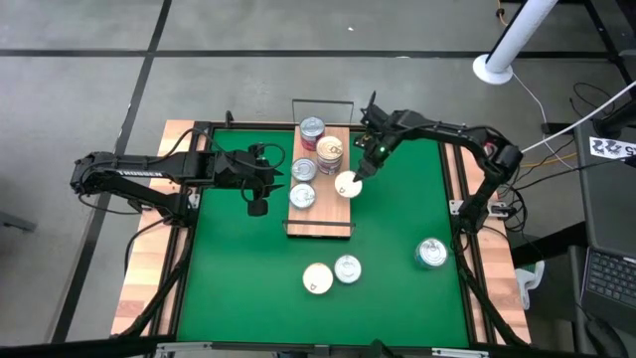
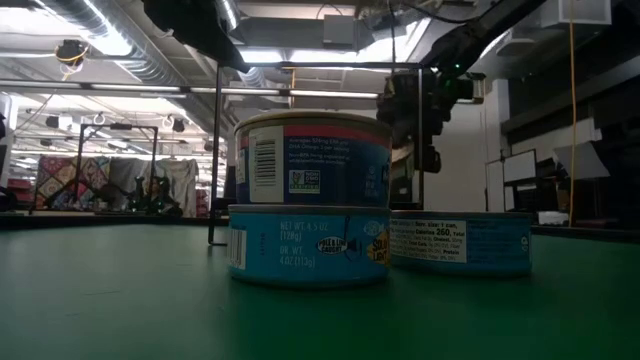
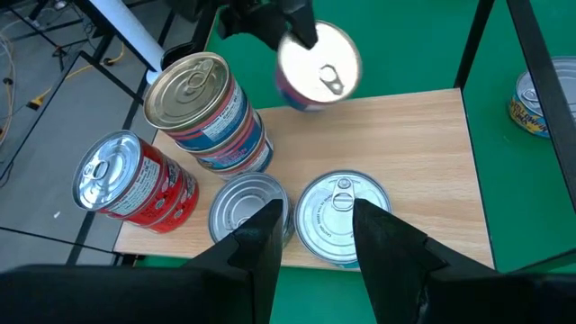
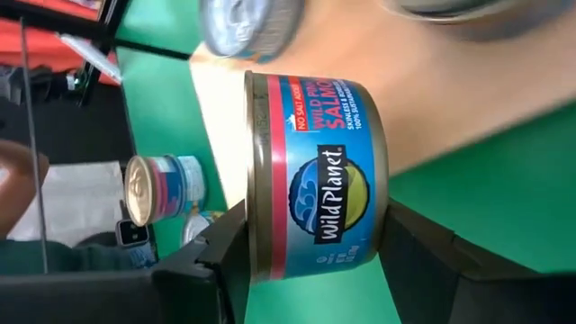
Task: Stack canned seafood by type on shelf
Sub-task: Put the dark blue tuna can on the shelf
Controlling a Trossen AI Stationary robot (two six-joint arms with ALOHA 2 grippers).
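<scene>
Five tins already sit on the shelf (image 1: 320, 224), the right fingers (image 1: 360, 177) grasp a blue tin (image 1: 347, 184) over its right edge, the left fingers (image 1: 256, 207) hang released, and three tins wait near the tabletop's (image 1: 397, 298) front edge.

The salmon tin (image 4: 315, 175) wears a blue label with a red band and white lettering around a blue-and-green emblem, its rim cream-gold. The shelf (image 1: 333, 221) is pale wood grain with dark wire rails, set on a green mat (image 1: 397, 239). One tin (image 3: 135, 180) has a red label and silver top; the stacked tins (image 3: 209, 112) show blue and red labels under a gold lid.
</scene>
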